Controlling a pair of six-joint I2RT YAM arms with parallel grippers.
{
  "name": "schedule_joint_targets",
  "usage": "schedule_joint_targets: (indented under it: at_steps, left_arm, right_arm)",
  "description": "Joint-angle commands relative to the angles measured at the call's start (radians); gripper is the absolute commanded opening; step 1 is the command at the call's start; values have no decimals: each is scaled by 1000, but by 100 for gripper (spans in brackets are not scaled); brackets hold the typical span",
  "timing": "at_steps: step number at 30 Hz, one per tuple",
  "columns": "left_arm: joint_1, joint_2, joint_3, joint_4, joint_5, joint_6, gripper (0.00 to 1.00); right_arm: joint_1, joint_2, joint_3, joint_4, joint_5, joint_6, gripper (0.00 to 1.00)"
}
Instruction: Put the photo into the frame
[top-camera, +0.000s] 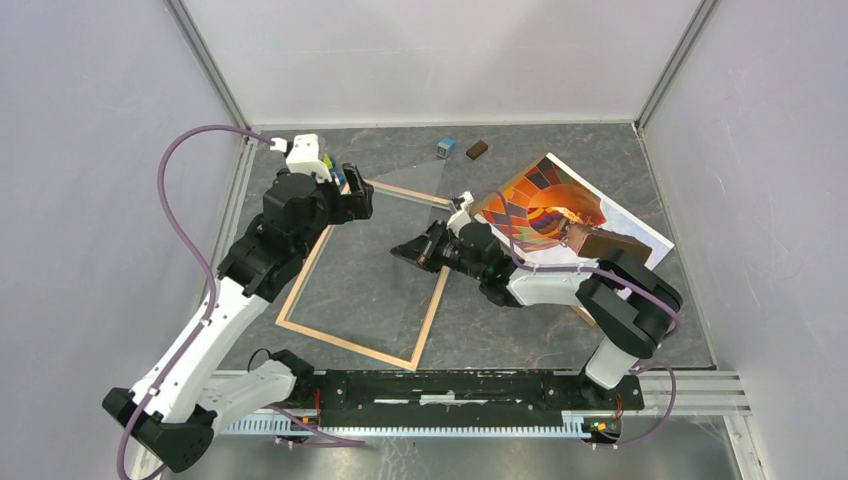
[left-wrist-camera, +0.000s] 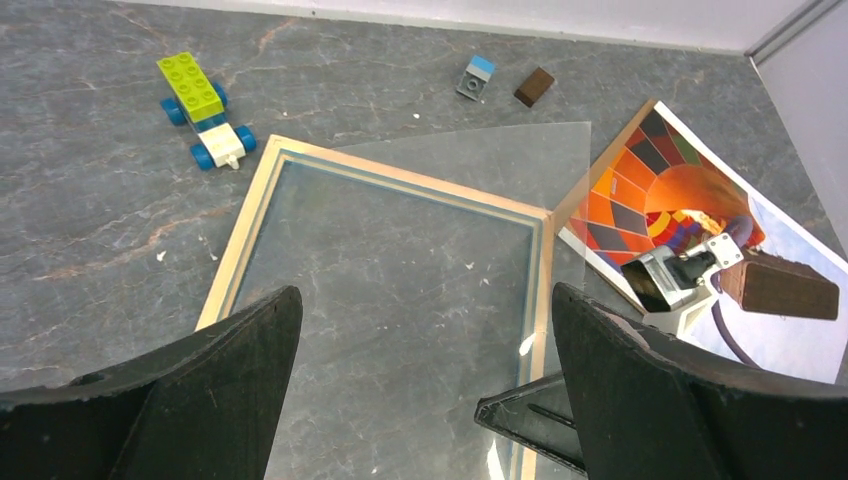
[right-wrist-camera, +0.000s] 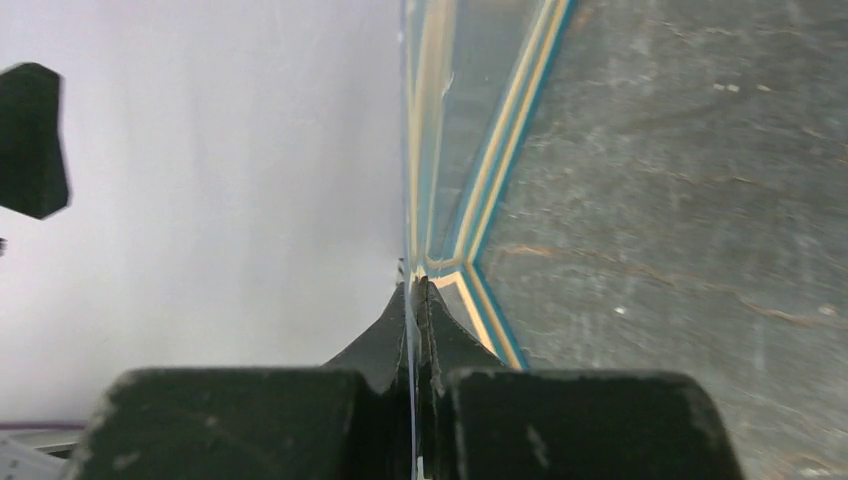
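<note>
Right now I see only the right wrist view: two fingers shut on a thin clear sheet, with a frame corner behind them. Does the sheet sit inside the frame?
Observer: No. The clear sheet is skewed, and one of its corners sticks out past the far right corner of the frame.
Operator: Where is the photo, then?
Observer: The photo lies picture side up to the right of the frame, fully outside it.
Operator: And what does the left gripper do?
Observer: The left gripper is open above the frame and holds nothing.
</note>
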Motion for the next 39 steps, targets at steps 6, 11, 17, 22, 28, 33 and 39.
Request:
schedule_joint_targets:
  at_steps: [6,11,17,22,28,33,39]
  left_arm:
    - [-4,-27,48,24,-47,39,100]
    - [-3,-32,29,27,-59,50,100]
    - [-7,-31,16,33,-56,56,100]
    - [-19,-29,10,35,-53,56,100]
    - [-22,-28,7,37,-49,56,100]
    - [-22,-23,4,42,-44,53,100]
    - [-22,-17,-1,46,-41,51,100]
  right_arm:
    - [11,14,152,62,-29,64,0]
    - [16,77,137,109,5,92,0]
    - [16,151,45,179,57,122,0]
    - [15,165,-21,174,98,110,0]
    - [15,155,-75,182,118,110,0]
    - [15,148,-98,182,127,111,0]
    - [15,155,-111,199,102,125,0]
